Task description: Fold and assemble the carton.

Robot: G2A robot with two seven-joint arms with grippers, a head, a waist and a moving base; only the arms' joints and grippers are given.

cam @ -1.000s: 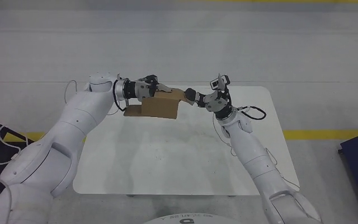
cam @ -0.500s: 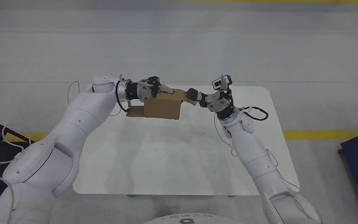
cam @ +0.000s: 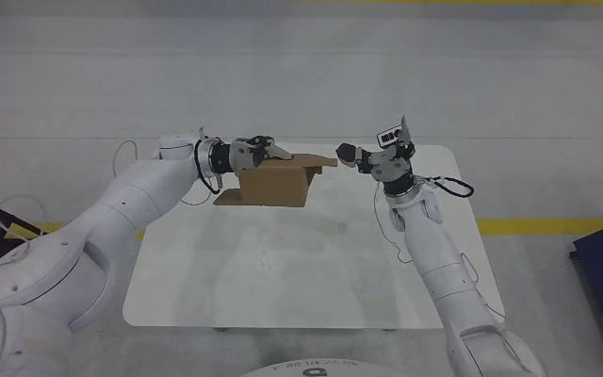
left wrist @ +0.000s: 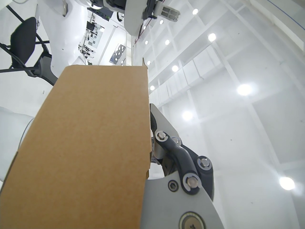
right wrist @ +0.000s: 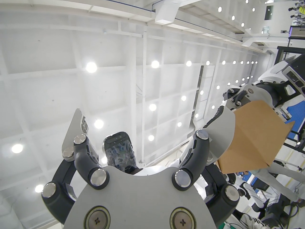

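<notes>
One carton [cam: 275, 181] sat clamped in the left gripper [cam: 259, 149] over the counter [cam: 283, 283], while the right gripper [cam: 347, 154], open just beside its flap [cam: 318, 161], likely needed a square, steady push.

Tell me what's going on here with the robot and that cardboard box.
The robot is partway through assembling a brown carton. Its left gripper holds the carton at the far side of the white table. The right gripper is open, close beside the carton's jutting flap but not gripping it.
</notes>
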